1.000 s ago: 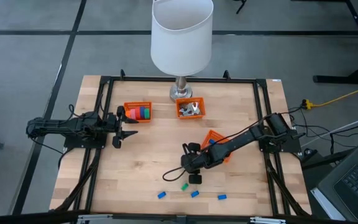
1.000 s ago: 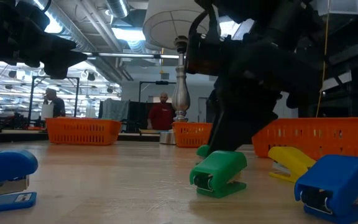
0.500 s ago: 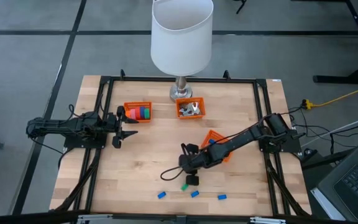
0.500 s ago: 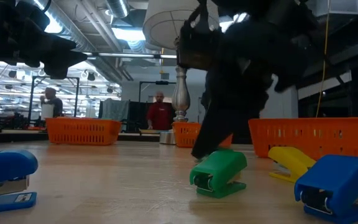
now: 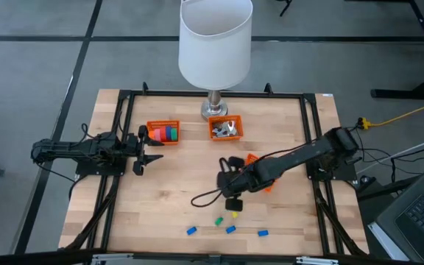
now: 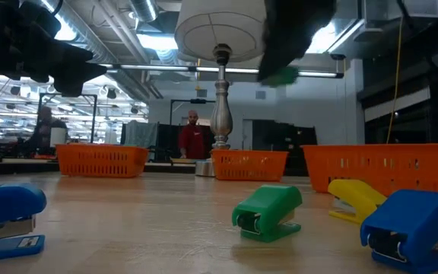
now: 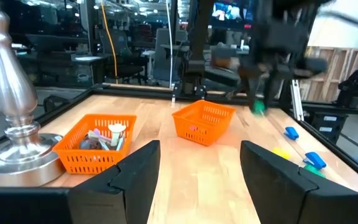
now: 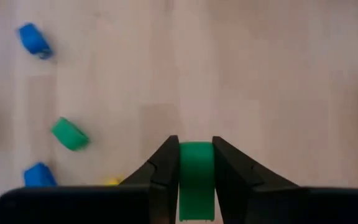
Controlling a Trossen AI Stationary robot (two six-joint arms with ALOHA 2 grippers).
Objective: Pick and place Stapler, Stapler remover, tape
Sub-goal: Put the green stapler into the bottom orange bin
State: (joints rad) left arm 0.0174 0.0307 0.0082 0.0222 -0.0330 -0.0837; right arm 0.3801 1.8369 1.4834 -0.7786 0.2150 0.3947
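My right gripper [image 8: 196, 163] hangs above the table's near middle [image 5: 231, 200], shut on a small green stapler [image 8: 196, 177], which shows high above the wood in the low view [image 6: 282, 75]. Below it a second green stapler [image 5: 217, 220], a yellow one [image 5: 234, 214] and three blue ones, among them [image 5: 191, 230], rest flat on the table. The bright tape rolls [image 5: 168, 133] lie in the far-left orange basket [image 5: 153, 125]. My left gripper [image 7: 197, 180] waits open at the table's left [image 5: 149, 151]. My right gripper pinches the green stapler between its two fingers [image 8: 164, 163], one on each long side of the body [image 8: 196, 155]. The fingers come from above, pointing down, and lie along the stapler. It is lifted clear of the table.
An orange basket with pale silvery pieces [image 5: 225, 129] stands by the lamp foot [image 5: 213, 110]. A third orange basket [image 5: 252, 160] sits half under my right arm. A dark cable [image 5: 205, 197] loops above the wood. People stand in the room beyond [image 6: 193, 137].
My right gripper has risen from the table near the staplers, carrying one green stapler up clear of the wood, and shifted slightly toward the far edge. The yellow stapler it covered now shows. The other staplers stayed in place.
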